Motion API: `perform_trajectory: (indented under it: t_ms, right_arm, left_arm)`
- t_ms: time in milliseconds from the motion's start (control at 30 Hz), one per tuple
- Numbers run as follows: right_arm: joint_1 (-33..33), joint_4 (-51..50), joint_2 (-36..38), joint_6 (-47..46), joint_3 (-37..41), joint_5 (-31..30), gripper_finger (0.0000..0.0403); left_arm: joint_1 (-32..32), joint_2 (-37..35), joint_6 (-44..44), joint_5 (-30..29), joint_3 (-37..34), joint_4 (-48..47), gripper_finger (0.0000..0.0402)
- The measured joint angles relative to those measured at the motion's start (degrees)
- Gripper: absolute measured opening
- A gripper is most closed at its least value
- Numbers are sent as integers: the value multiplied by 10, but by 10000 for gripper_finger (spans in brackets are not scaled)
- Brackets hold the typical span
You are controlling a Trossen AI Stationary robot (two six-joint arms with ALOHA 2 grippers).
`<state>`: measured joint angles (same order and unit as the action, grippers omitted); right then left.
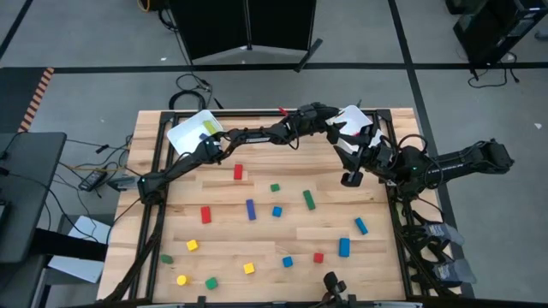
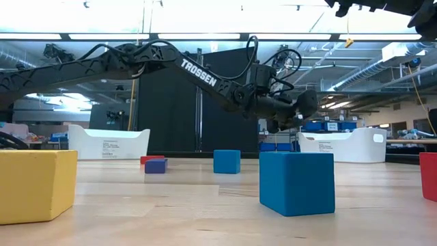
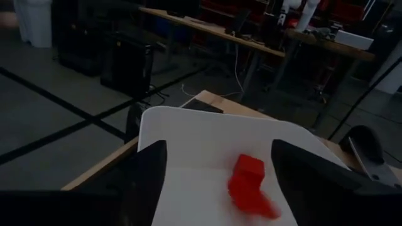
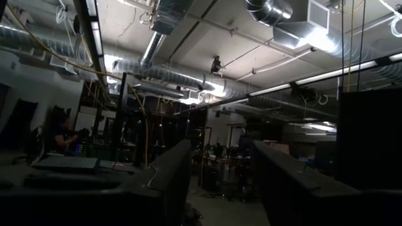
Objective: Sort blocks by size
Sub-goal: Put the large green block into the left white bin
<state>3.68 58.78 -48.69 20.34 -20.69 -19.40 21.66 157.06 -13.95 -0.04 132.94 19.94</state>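
Observation:
My left arm reaches across the table's far side, and its gripper stands open over the white bin at the far right corner. A red block shows blurred inside that bin, below and between the two fingers and touching neither. My right gripper hangs near the right edge, tipped upward, open and empty. Several red, blue, green and yellow blocks lie flat on the wooden table, among them a red one and a green bar.
A second white bin stands at the far left corner with something small and green in it. In the low view a yellow block and a blue cube lie near the front edge. The table's near half holds scattered blocks.

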Motion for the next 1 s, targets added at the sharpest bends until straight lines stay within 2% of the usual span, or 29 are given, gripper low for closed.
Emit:
perform_trajectory:
  t_ms: [133,267,367,500,533,633,733,800,867,1000]
  right_arm:
    - [0,-7,0,-2,0,0,177]
    - [6,-11,0,0,0,0,177]
    - [12,-11,0,6,0,0,177]
    - [12,-14,0,12,0,0,177]
    - [12,-17,0,13,0,0,177]
    - [11,-24,0,13,0,-1,177]
    - [11,-28,0,13,0,-3,177]
    - [11,-29,0,13,0,-4,177]
    - [11,-31,0,13,0,-5,177]
    - [11,-37,0,13,0,-5,177]
  left_arm:
    - [8,-14,-15,45,0,-8,286]
    - [25,-64,-6,73,0,-63,248]
    - [36,-91,2,100,2,-120,182]
    - [42,-108,23,141,-2,-185,46]
    - [41,-115,32,149,-2,-194,23]
    - [38,-145,51,145,-1,-227,9]
    - [36,-173,95,105,-2,-286,5]
    - [34,-197,116,88,-31,-312,4]
    - [34,-235,124,80,-90,-298,3]
    - [33,-361,121,81,-288,-187,2]
